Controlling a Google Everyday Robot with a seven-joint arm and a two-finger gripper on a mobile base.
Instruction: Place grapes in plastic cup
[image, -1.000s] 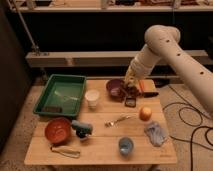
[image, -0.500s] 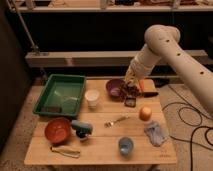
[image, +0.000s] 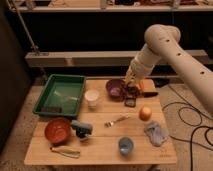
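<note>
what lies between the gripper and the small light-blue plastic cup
Camera view: a small dark object, then a silver fork; the gripper hangs by the purple bowl.

Grapes (image: 133, 92): a dark purple-red bunch at the far side of the table (image: 100, 150), directly beneath the hand (image: 130, 85). Plastic cup (image: 125, 145): small, light blue, upright with round rim upward, near the table's front edge, well apart from the grapes.
</note>
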